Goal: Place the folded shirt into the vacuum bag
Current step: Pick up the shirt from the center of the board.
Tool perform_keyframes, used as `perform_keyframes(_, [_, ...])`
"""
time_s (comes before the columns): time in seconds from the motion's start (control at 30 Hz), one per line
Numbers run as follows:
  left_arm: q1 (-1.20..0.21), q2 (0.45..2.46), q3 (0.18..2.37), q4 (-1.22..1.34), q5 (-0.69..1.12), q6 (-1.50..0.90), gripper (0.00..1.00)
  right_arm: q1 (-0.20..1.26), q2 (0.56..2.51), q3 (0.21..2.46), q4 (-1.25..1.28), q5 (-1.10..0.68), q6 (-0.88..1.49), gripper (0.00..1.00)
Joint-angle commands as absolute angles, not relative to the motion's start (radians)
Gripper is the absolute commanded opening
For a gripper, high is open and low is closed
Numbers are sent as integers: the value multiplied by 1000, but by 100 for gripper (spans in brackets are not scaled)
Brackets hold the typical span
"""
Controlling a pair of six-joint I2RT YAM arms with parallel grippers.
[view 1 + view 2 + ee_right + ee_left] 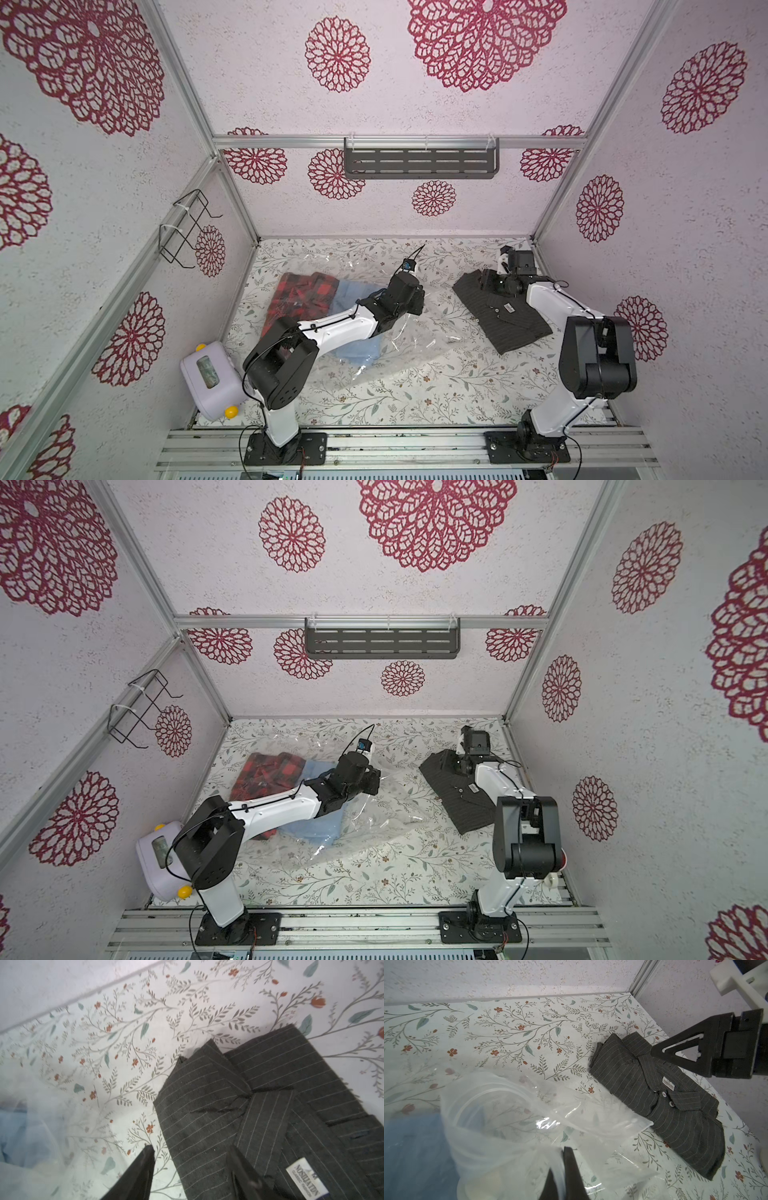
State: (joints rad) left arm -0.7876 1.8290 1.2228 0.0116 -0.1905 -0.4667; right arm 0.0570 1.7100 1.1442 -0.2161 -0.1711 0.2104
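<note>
The left gripper (560, 1167), jaws closed, pinches the vacuum bag (500, 1136) beside the folded striped shirt (675, 1118).

We've got the table (415, 399), floral cover right across. Left of centre the clear bag (419, 336) sprawls over it, crinkled, with a blue shirt (353, 355) under its plastic. There's a red plaid shirt (299, 299) at its left end; inside or not, we can't tell. To the right, just beside the bag's corner, a dark striped shirt (515, 328) lies folded. At the front-left corner sits a lilac box (208, 386).
</note>
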Motion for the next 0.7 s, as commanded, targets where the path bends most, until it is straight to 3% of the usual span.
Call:
perform_keyframes(0.0, [-795,1821,1226,12,-155,-488,0,102,1748,1194,-290,-171,70,60])
perform_keyframes(0.3, [-911,1592,1085,26,-116,-510,0,138,1762,1187,-258,-135,61,60])
perform_keyframes(0.5, [-948,1648,1081,25,-130,-503,0,141,1607,1094,-215,-208,145,63])
perform_keyframes(0.67, [-951,1720,1108,47,-120,-509,0,136,1416,906,-94,-345,241,71])
